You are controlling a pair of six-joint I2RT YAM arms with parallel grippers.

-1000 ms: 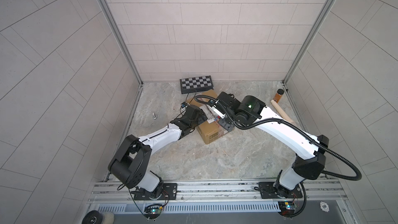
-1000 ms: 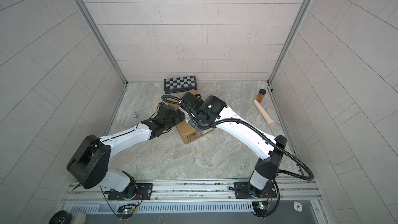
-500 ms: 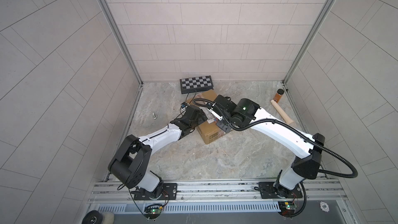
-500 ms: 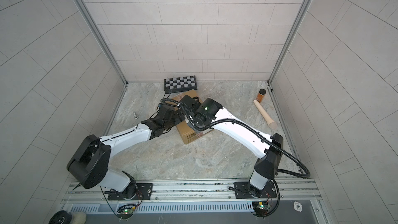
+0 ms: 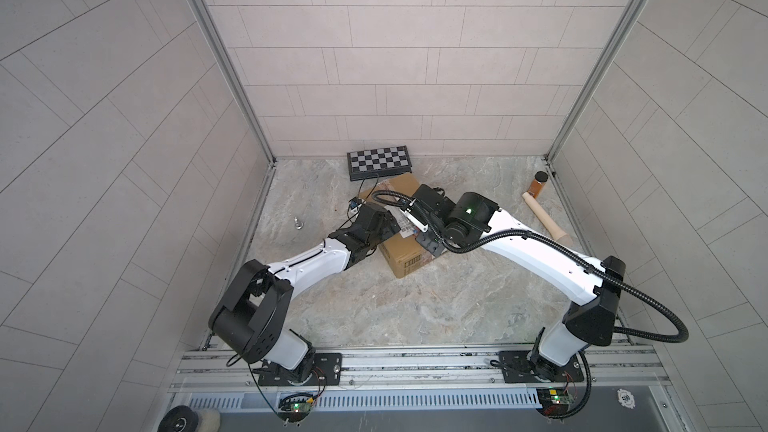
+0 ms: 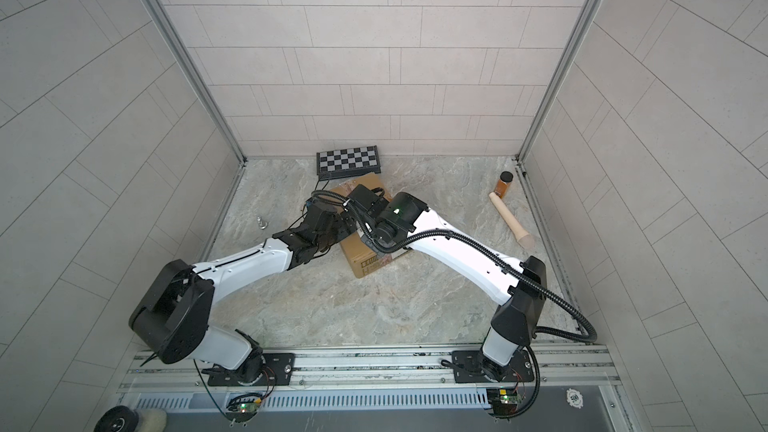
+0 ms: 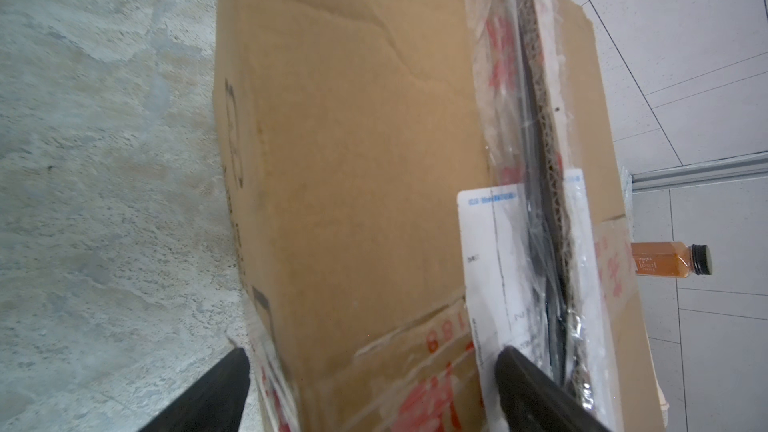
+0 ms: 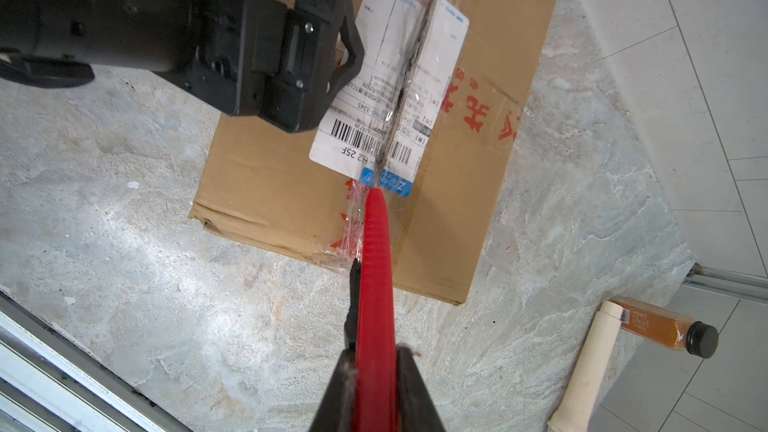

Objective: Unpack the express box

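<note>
Left gripper straddles express box edge; floor open alongside.

1 checkered board is lying flat by the back wall. 1 amber bottle is standing just beside the end of a wooden rolling pin. A small metal piece, possibly a bolt, is sitting well apart.

The worktop carried one express box, one checkered board case, one amber bottle and one pale wooden pin. There were also one small metal piece and one red tool.
</note>
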